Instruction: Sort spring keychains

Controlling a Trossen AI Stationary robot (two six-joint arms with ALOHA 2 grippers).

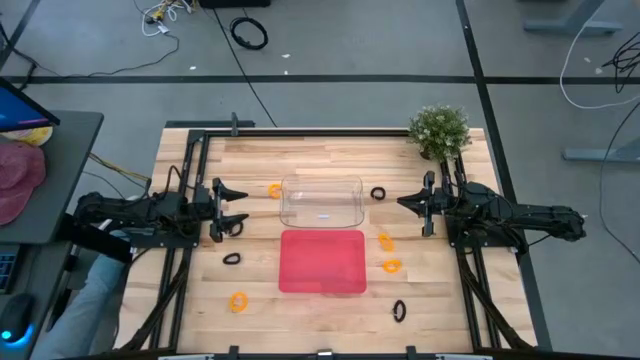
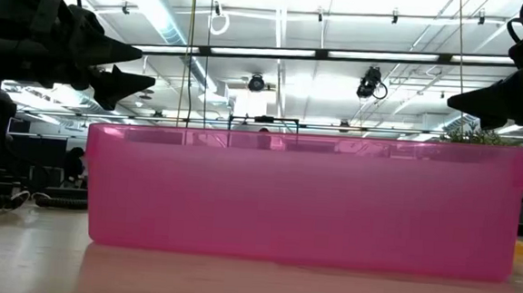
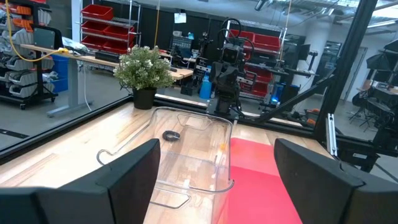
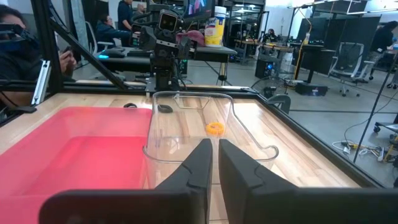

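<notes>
A: It's a pale wooden desk (image 1: 200, 300) in an open workshop, with red bins on shelves and other benches behind. Start at the near edge: what's lying there?

B: An orange spring keychain (image 1: 237, 301) toward the left and a black one (image 1: 399, 311) toward the right. Just past them sits the red tray (image 1: 322, 262), with a black keychain (image 1: 231, 259) off its left side and two orange ones (image 1: 389, 254) off its right.

A: And beyond the tray?

B: A clear tray (image 1: 320, 201) touching its far edge. An orange keychain (image 1: 274, 190) lies by the clear tray's left side and a black one (image 1: 377, 193) by its right. Both trays look empty, so I'd say sorting hasn't started.

A: Where are the arms?

B: The left gripper (image 1: 232, 206) hangs over the desk left of the clear tray, jaws spread wide and empty. The right gripper (image 1: 415, 204) faces it from the other side, jaws closed on nothing.

A: What's the next move?

B: Probably a drop onto a nearby keychain; another black one (image 1: 232, 228) lies right beside the left gripper. The right jaws must part first.

A: Anything in the way?

B: The potted plant (image 1: 440, 130) stands at the far right corner, close behind the right arm. The tray walls need clearing on the way in.
</notes>
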